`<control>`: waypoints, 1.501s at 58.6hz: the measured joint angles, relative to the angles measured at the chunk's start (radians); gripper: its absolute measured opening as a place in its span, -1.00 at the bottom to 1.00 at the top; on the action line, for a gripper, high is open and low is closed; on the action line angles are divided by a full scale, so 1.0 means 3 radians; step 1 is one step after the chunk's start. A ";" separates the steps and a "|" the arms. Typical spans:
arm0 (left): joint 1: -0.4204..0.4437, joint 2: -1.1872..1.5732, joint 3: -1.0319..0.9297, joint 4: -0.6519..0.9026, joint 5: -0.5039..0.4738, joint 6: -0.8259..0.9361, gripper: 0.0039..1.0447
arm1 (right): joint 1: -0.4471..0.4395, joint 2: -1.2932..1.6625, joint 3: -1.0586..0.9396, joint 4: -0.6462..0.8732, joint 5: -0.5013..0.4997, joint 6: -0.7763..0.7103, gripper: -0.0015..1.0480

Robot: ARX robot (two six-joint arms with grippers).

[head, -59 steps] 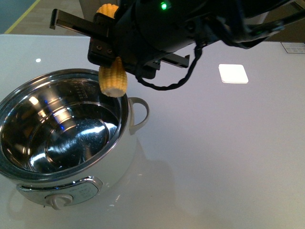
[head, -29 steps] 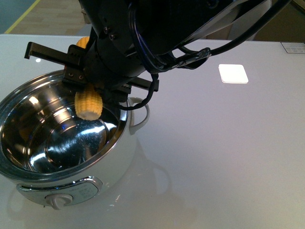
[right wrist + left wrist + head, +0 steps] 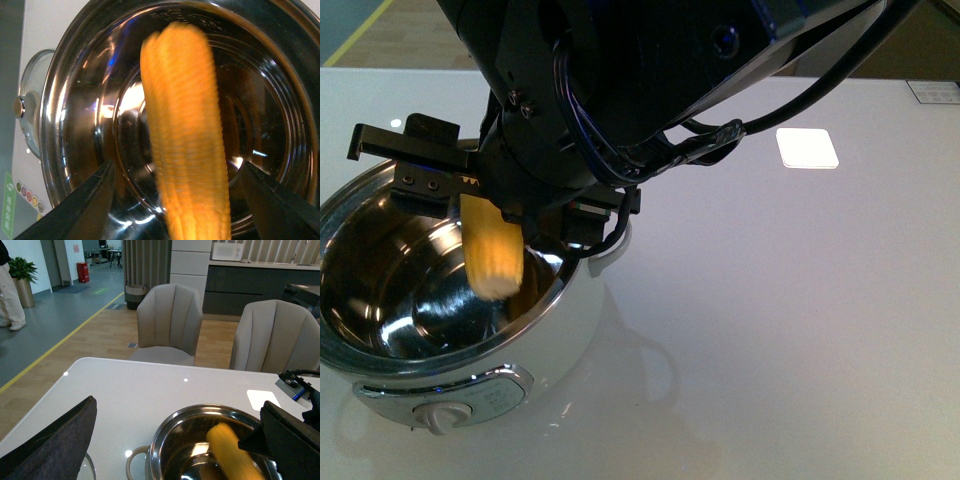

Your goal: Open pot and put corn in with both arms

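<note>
One corn (image 3: 492, 250), blurred, sits loose above the pot (image 3: 565, 335) between my right gripper's (image 3: 176, 166) wide-spread, empty jaws; left gripper (image 3: 177, 405) likewise parted, empty. Risk: it may bounce off steel and out

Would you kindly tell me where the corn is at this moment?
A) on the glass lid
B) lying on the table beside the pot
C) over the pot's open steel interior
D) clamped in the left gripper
C: the corn shows blurred over the steel bowl of the pot, between the spread fingers of the right gripper.
</note>
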 joint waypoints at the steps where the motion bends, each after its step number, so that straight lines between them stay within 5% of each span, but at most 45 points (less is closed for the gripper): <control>1: 0.0000 0.0000 0.0000 0.0000 0.0000 0.0000 0.87 | -0.0003 0.0000 -0.0008 0.0005 0.0000 0.0005 0.57; 7: 0.0000 0.0000 0.0000 0.0000 0.0000 0.0000 0.87 | -0.0046 -0.0070 -0.0126 0.0090 0.0076 0.0036 0.86; 35: 0.0000 0.0000 0.0000 0.0000 -0.0001 0.0000 0.87 | -0.0829 -0.1438 -0.1556 0.1062 0.0341 0.0103 0.83; 63: 0.0000 0.0000 0.0000 0.0000 0.0000 -0.0001 0.87 | -0.1966 -0.2898 -0.2656 0.0643 0.0233 -0.0395 0.83; 76: 0.0000 0.0000 0.0000 0.0000 0.0000 0.0000 0.87 | -0.2094 -0.3043 -0.2706 0.0613 0.0251 -0.0495 0.83; 82: 0.0000 0.0000 0.0000 0.0000 -0.0001 0.0000 0.87 | -0.2075 -0.2878 -0.3110 0.1901 0.0724 -0.1158 0.56; 88: 0.0000 0.0000 0.0000 0.0000 -0.0003 0.0000 0.87 | -0.2121 -0.2932 -0.3496 0.2875 0.0753 -0.1784 0.27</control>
